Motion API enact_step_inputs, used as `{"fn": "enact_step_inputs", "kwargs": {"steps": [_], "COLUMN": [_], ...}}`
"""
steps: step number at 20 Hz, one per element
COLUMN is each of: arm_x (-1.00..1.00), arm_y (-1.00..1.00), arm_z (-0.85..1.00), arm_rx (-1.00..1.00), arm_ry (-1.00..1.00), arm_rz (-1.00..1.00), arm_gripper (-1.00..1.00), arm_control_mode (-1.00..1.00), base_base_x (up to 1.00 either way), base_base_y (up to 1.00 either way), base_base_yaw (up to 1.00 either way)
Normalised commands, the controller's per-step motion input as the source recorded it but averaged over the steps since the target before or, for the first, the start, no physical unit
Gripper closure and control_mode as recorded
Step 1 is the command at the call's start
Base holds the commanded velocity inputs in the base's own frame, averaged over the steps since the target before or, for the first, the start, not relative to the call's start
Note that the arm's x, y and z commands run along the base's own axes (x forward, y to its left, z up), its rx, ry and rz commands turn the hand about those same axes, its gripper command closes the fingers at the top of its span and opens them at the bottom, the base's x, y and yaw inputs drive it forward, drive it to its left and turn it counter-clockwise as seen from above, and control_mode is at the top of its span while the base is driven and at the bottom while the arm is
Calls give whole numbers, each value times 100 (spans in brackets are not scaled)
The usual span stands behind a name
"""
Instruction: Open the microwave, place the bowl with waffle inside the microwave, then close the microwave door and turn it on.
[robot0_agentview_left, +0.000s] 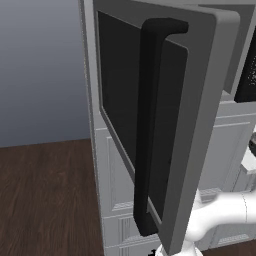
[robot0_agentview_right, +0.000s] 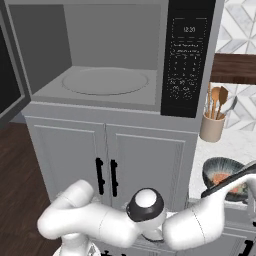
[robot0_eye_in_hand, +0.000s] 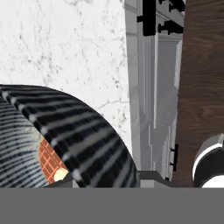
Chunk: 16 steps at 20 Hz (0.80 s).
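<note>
We find the grey-framed microwave door with its dark glass window swung wide and the large grey built-in microwave cavity bare. The dark striped round bowl holding the waffle sits on the white counter, right of the cabinets. We judge the pick-up step underway. Whether the gripper clamps the rim we cannot tell. Next: lift level, carry to the cavity.

Open microwave door, black bar handle in front.
</note>
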Motion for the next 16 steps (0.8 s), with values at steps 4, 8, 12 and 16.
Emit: {"fn": "enact_step_inputs", "kwargs": {"steps": [4, 8, 12, 16], "arm_x": [-94, -100, -100, -100], "arm_y": [13, 31, 33, 53], "arm_z": [0, -3, -2, 23], "arm_rx": [0, 0, 2, 1], "arm_ry": [-24, -35, -36, -28], "arm_rz": [-31, -31, -32, -24], "arm_gripper": [100, 100, 100, 100], "arm_control_mode": [-100, -100, -100, -100], "base_base_x": [0, 0, 0, 0], "base_base_y": [0, 0, 0, 0], "base_base_yaw": [0, 0, 0, 0]}}
